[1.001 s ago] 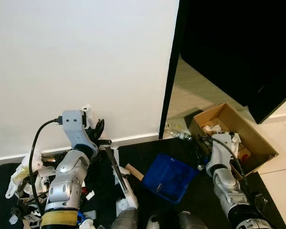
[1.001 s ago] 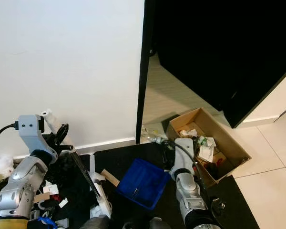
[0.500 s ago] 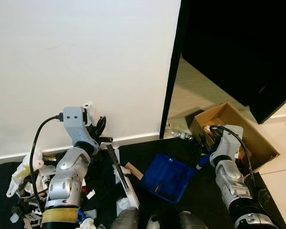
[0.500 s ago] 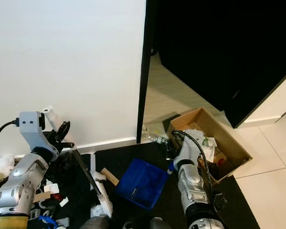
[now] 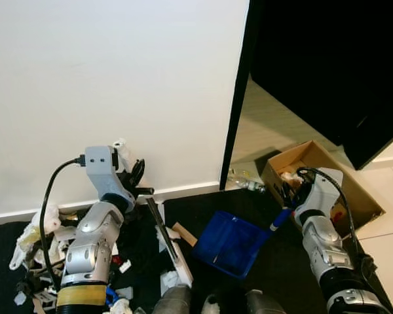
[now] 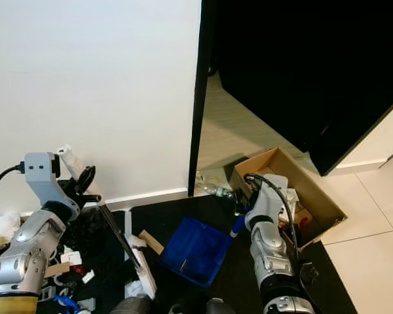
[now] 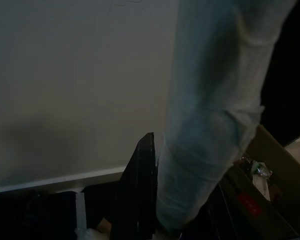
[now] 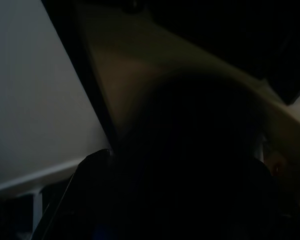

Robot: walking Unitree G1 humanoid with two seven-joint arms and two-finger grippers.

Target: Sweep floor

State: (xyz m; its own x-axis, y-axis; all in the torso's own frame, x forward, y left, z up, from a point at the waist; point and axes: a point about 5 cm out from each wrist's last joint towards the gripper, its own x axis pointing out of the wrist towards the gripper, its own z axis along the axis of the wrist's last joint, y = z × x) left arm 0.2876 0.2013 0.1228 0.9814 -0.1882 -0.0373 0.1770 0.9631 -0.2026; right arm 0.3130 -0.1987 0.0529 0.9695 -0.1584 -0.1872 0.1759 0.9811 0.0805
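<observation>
Nearest me, on black mat (image 5: pixel 203 209): white brush head (image 5: pixel 177 268) at mat's near edge, dark broom handle (image 5: pixel 158 226) slanting up to my left gripper (image 5: pixel 137 180), fingers pinching handle top. Litter pile (image 5: pixel 33 242) at mat's left edge. Blue dustpan (image 5: pixel 232 243) mid-mat, tilted; its blue handle (image 5: pixel 280 219) pinched in my right gripper (image 5: pixel 289 196). Cardboard box (image 5: pixel 327 176) with rubbish at mat's far right corner. Beyond: white wall (image 5: pixel 105 91), black door (image 5: pixel 327 65).

My two segmented silver metal arms had grey box-shaped wrists. A black cable looped behind the left gripper (image 5: pixel 136 175); another arched behind the right gripper (image 5: pixel 289 193). A yellow band ringed my left forearm.
</observation>
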